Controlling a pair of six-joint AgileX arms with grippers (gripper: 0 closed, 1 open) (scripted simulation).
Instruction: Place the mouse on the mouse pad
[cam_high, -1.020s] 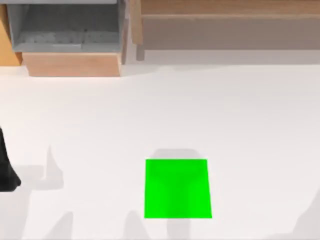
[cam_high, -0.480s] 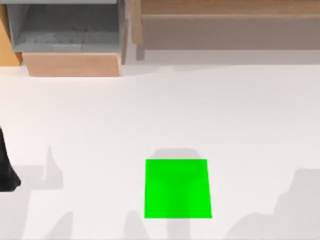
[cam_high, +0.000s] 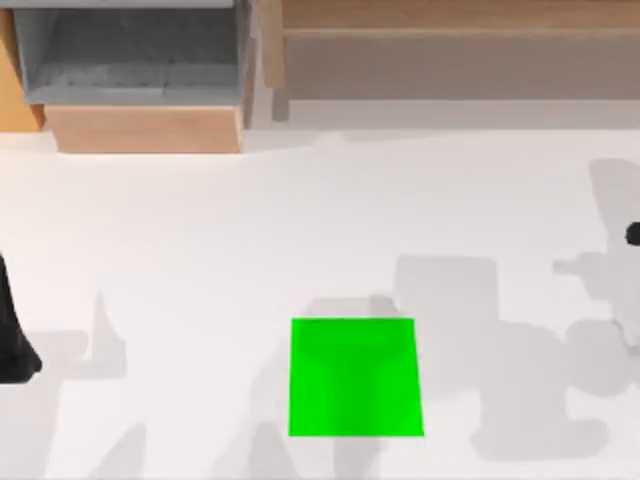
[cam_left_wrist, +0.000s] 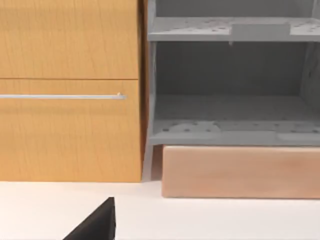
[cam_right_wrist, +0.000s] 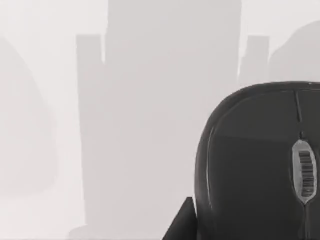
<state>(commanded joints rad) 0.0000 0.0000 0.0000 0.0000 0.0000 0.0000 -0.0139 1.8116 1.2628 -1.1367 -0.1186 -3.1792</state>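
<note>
Top view looks down on table (cam_high: 200, 230); left wrist faces shelf unit (cam_left_wrist: 230, 90) level; right wrist close over mouse (cam_right_wrist: 260, 165).

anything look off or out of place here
Nothing stands out. The mouse pad lies flat and bare on the table; the mouse shows close up in the right wrist view, intact.

The mouse pad (cam_high: 354, 378) is a flat, plain bright green square sheet lying on the white table, low and just right of centre in the top view, at about six o'clock from the table's middle. Its edges run nearly square to the view. The mouse (cam_right_wrist: 260, 165) is dark grey-black, smooth and rounded, with a pale scroll wheel along its midline, seen close in the right wrist view. A small dark spot at the top view's right edge, about two o'clock from the pad, may be part of it.
</note>
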